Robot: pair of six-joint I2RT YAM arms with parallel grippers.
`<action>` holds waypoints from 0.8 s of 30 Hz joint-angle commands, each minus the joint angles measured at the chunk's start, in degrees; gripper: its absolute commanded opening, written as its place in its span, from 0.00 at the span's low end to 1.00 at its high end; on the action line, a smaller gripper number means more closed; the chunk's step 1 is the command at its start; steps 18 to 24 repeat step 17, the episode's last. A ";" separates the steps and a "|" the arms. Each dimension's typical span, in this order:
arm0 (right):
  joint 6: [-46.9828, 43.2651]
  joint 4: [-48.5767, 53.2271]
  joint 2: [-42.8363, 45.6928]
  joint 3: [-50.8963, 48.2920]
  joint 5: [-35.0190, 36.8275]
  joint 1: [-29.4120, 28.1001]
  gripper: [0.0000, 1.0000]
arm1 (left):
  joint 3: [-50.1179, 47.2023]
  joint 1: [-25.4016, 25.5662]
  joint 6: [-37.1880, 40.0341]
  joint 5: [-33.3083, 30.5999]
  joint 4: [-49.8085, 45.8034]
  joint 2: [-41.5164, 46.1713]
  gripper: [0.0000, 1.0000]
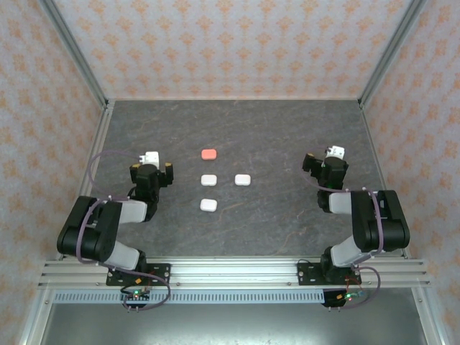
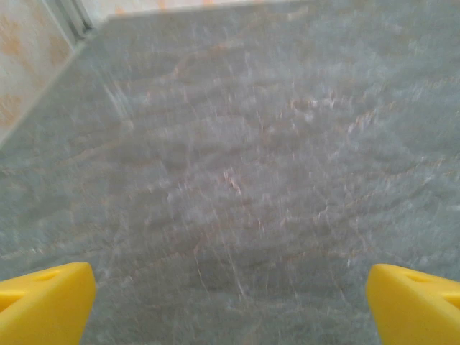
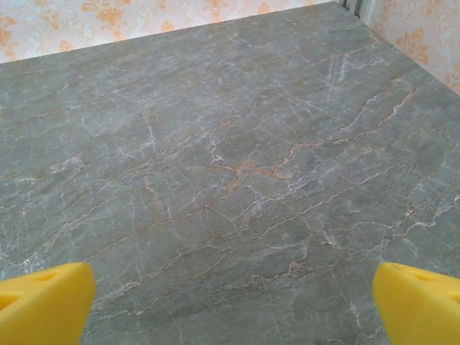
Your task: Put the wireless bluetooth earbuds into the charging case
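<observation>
**Charging cases [image 1: 208, 180] lie mid-surface between my two spread grippers**

Nearest me, my left gripper [image 1: 152, 171] hangs over the left of the grey veined surface [image 1: 287, 129]. Its yellow fingertips [image 2: 43, 302] stand wide apart with only bare stone between them, and that wrist view is blurred. My right gripper [image 1: 321, 164] hangs on the right, its fingertips [image 3: 417, 302] likewise spread and holding nothing. Between the two, well apart from both and closer to my left, the nearest white case [image 1: 208, 205] lies alone. Beyond it sit a second white case [image 1: 208, 180] and a third white case [image 1: 242, 180] beside it on its right. Farthest is a salmon-pink case [image 1: 208, 154]. Whether any lid is up I cannot tell.
</observation>
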State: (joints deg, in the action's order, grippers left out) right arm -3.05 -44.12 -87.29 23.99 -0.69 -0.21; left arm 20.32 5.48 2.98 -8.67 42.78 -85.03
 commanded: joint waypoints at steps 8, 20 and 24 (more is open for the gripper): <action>0.44 0.19 0.19 0.26 -0.46 -0.20 0.99 | 4.21 -3.72 -2.37 5.59 -0.52 -0.66 1.00; 0.40 0.31 0.19 0.27 -0.19 -0.33 0.99 | 4.29 -3.50 -2.13 5.33 -0.51 -0.74 1.00; 0.40 0.31 0.19 0.27 -0.19 -0.33 0.99 | 4.29 -3.50 -2.13 5.33 -0.51 -0.74 1.00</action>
